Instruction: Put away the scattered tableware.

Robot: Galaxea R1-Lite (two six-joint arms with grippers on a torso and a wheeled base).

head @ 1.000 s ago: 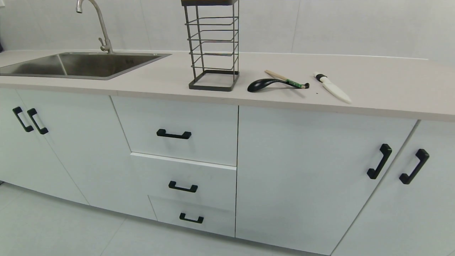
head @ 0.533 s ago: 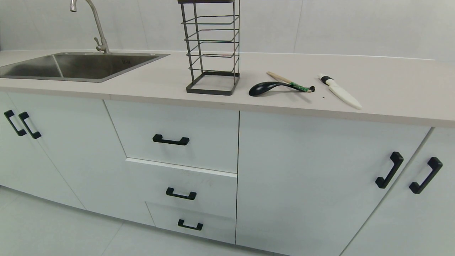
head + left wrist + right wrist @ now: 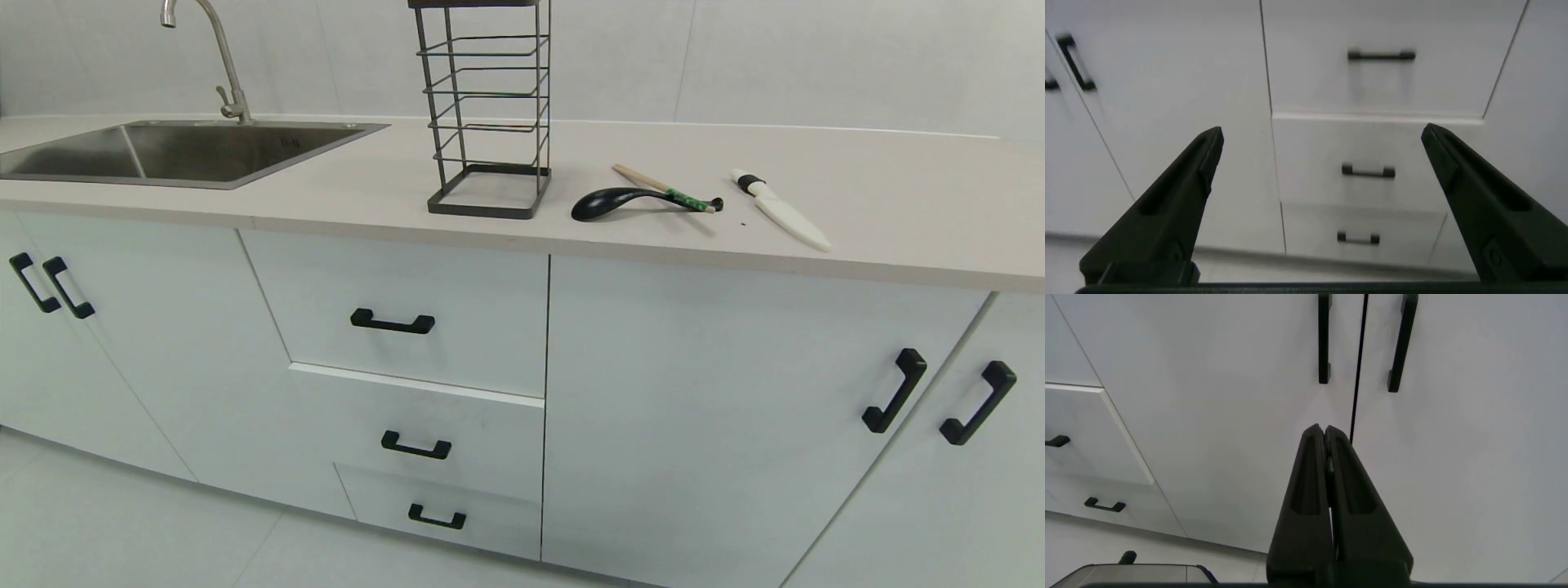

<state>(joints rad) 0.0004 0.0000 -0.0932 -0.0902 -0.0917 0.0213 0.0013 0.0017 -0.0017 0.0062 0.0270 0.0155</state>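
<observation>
On the pale countertop (image 3: 882, 196) lie a black spoon (image 3: 608, 201), a wooden chopstick with a green end (image 3: 661, 188) crossing its handle, and a white knife with a black band (image 3: 780, 210). A tall black wire rack (image 3: 488, 106) stands left of them. My left gripper (image 3: 1321, 139) is open, low in front of the white drawers (image 3: 1376, 175). My right gripper (image 3: 1325, 437) is shut with nothing in it, facing the cabinet doors (image 3: 1208, 400) with black handles (image 3: 1324, 335).
A steel sink (image 3: 180, 149) with a curved faucet (image 3: 216, 53) sits at the counter's left end. Three drawers with black handles (image 3: 392, 322) stack below the rack. Cabinet doors flank them, and grey floor (image 3: 122, 531) lies in front.
The head view shifted between one second and half a second ago: the camera moved, and the counter now sits slightly lower. Since then my left gripper has moved up.
</observation>
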